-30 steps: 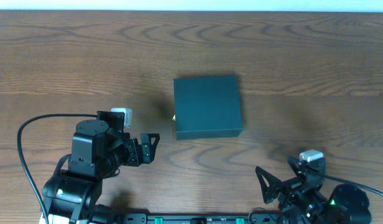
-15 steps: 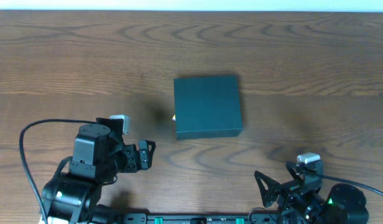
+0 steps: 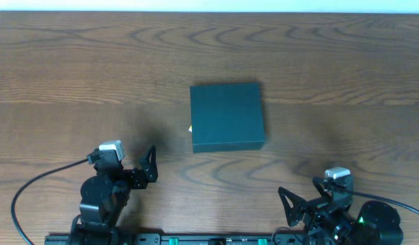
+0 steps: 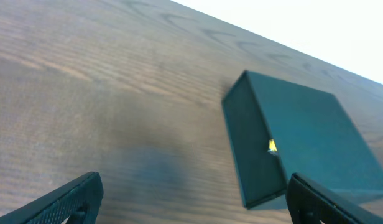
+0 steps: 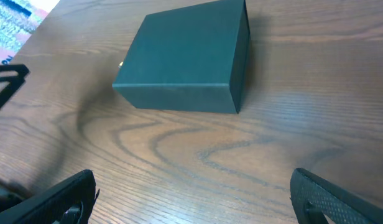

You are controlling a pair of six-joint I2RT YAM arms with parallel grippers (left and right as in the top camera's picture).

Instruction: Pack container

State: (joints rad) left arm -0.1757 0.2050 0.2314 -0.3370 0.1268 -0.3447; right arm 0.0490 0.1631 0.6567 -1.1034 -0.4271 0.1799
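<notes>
The container (image 3: 227, 117) is a dark teal box lying closed in the middle of the wooden table. It also shows in the left wrist view (image 4: 297, 140) and the right wrist view (image 5: 186, 59). A small yellow bit (image 4: 272, 146) sticks out at its left side seam. My left gripper (image 3: 147, 170) is open and empty near the front left, well short of the box. My right gripper (image 3: 301, 204) is open and empty at the front right, below the box.
The wooden table (image 3: 94, 61) runs to a white edge at the far side. A black cable (image 3: 32, 180) loops at the left arm. The left arm's fingertip (image 5: 8, 81) shows at the left edge of the right wrist view.
My left arm has moved slightly left and down and turned away from the box. My right arm has barely moved. The box has not moved.
</notes>
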